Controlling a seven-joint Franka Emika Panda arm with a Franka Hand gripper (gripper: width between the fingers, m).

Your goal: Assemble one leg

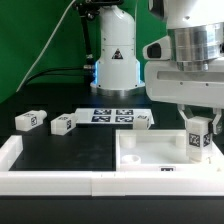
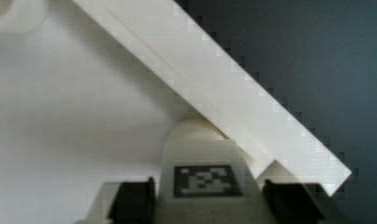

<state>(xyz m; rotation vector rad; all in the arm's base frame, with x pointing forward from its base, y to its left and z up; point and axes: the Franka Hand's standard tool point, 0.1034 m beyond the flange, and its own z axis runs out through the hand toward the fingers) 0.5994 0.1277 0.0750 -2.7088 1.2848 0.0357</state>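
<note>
Gripper [image 1: 198,128] clamped on leg [image 1: 197,143], upright, at top's [image 1: 150,152] 3 o'clock corner, exterior view. Hold vertical; lower slowly, square to corner.

leg [image 1: 198,139] upright at square piece [image 1: 150,152] corner | marker board [image 1: 113,116] behind piece

Wrist view only gives you one end of the leg [image 2: 206,165], the rest is cropped. The fingers [image 2: 135,205] are cut off too.
</note>
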